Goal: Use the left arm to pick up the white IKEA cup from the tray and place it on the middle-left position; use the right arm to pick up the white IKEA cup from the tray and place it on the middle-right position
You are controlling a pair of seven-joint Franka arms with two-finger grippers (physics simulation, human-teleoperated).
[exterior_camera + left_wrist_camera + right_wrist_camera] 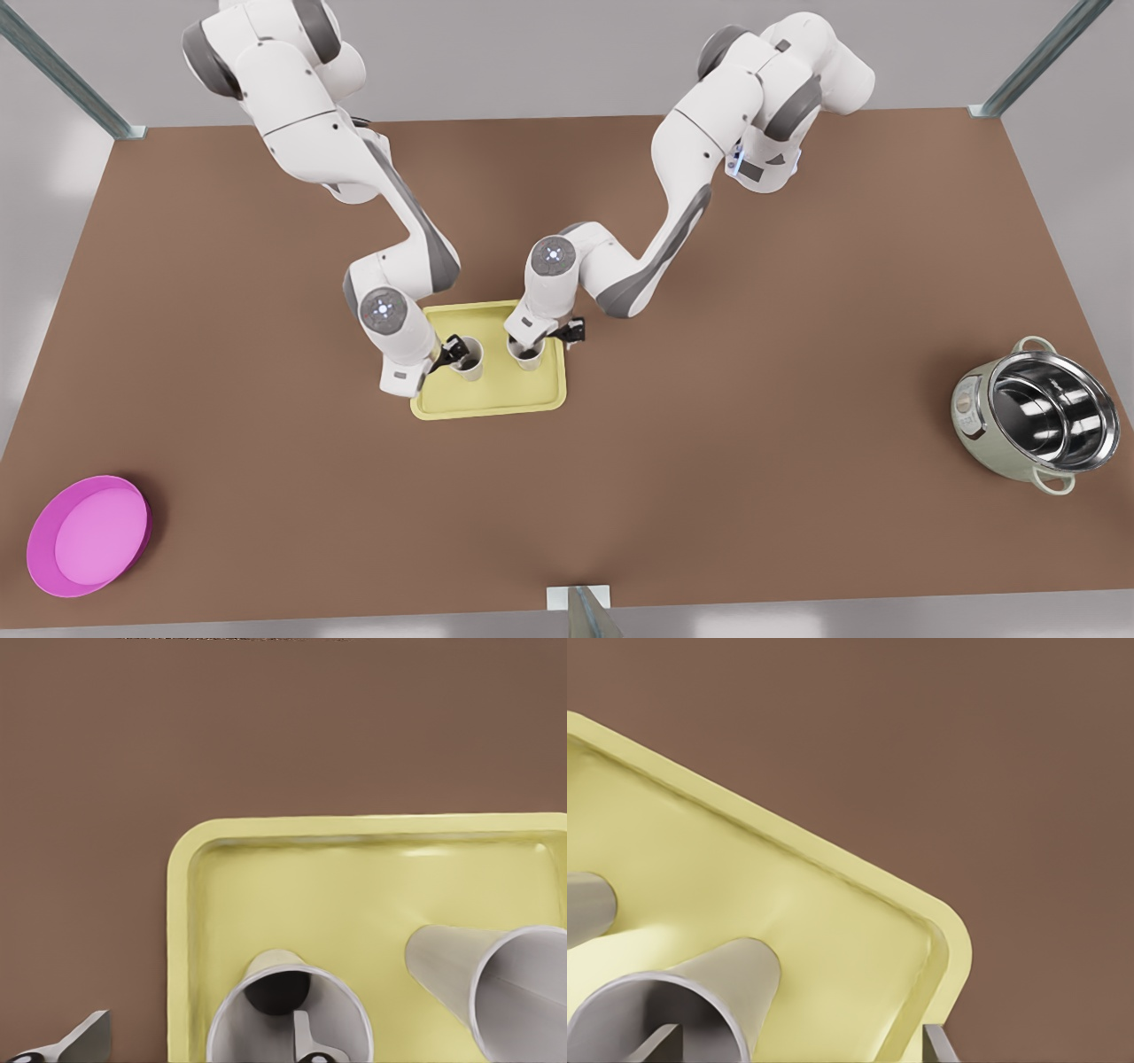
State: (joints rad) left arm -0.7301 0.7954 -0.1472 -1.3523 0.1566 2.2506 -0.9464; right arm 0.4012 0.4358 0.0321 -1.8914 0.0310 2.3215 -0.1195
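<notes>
Two white IKEA cups stand upright on the pale yellow tray (496, 403) at the table's middle. At the cup on the front view's left (470, 359), my left gripper (454, 352) is open and straddles the wall. In the left wrist view one finger (306, 1041) is inside this cup (266, 1010) and the other finger (84, 1036) is outside it, off the tray (354, 895). My right gripper (542, 341) is open at the other cup (530, 356). In the right wrist view one finger (660, 1041) is inside that cup (735, 979) and the other (939, 1045) is past the tray rim (948, 948).
A magenta bowl (89, 534) sits at the near corner on the front view's left. A steel pot (1036, 412) stands near the edge on the front view's right. Bare brown tabletop (753, 425) surrounds the tray on all sides.
</notes>
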